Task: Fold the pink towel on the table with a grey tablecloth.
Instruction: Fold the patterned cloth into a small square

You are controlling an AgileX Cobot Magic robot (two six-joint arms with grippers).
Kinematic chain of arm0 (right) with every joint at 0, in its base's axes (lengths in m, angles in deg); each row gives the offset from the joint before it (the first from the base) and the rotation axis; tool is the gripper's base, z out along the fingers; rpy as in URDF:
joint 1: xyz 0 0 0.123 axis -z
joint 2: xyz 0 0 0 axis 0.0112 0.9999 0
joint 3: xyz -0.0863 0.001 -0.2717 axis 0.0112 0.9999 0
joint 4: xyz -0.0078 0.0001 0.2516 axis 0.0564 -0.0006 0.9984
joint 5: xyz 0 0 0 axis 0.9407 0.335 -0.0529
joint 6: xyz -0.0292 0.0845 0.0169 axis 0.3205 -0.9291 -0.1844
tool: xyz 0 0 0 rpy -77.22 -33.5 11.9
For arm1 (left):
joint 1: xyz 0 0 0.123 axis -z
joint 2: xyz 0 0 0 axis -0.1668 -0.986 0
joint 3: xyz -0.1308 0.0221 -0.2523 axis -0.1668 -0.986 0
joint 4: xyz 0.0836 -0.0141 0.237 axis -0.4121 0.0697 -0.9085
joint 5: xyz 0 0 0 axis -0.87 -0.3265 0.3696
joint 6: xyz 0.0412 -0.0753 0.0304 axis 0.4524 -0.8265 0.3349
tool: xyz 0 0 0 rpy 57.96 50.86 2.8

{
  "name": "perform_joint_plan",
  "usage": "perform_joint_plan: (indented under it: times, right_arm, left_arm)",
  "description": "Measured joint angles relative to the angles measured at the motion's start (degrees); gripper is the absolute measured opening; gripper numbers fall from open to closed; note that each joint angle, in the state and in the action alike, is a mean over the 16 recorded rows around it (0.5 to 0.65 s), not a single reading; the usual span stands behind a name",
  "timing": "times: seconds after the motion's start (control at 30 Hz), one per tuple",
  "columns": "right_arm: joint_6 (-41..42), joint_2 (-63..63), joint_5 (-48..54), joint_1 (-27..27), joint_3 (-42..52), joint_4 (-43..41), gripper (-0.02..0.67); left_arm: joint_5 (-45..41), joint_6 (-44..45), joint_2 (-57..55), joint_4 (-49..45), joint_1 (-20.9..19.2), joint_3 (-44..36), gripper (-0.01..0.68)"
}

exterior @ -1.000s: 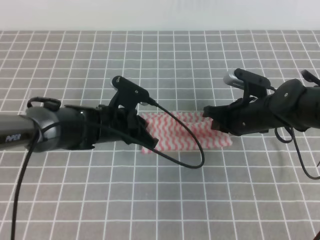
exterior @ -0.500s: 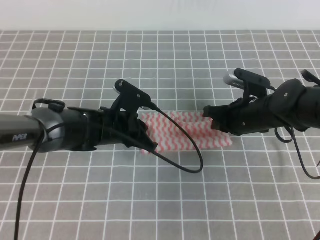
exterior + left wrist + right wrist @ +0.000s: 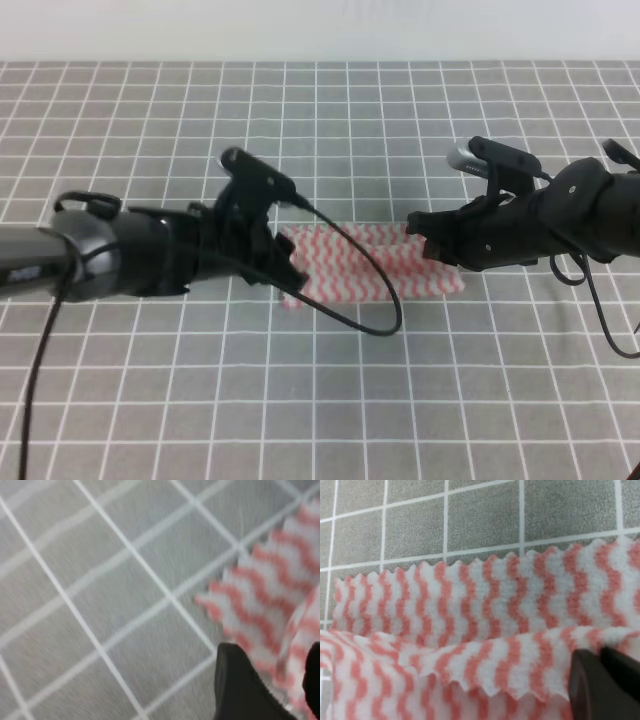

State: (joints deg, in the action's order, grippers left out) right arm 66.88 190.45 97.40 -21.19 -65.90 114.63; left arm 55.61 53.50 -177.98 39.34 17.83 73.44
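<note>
The left end effector (image 3: 283,268) has drawn back slightly and lifted at the near end of the thin pink-and-white zigzag-striped towel (image 3: 372,262), its fingers open and empty. The right end effector (image 3: 418,232) is closed on the right end. The towel lies between them as a narrow band on the grey grid-cloth desk (image 3: 330,390), so one fold looks done and a crosswise fold likely remains.

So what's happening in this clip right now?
Two robot arms are working a pink towel on the grey gridded tablecloth. The towel lies as a narrow strip, with one layer already turned over another. The left gripper is at its left end and the right gripper at its right end. In the right wrist view, the fingers look pinched on an upper fold's edge.
</note>
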Motion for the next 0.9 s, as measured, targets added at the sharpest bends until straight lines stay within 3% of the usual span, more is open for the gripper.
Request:
perform_joint_plan:
  times: [0.43,0.9]
  right_arm:
    - [-0.1,0.05,-0.11,-0.01,0.0,0.0,-0.001]
    - [-0.17,-0.11,-1.09,0.37,0.0,0.11,-0.001]
  left_arm:
    - [0.21,-3.77,3.53,-0.11,0.0,1.16,0.027]
    - [-9.21,-4.55,2.5,0.22,0.0,1.09,0.022]
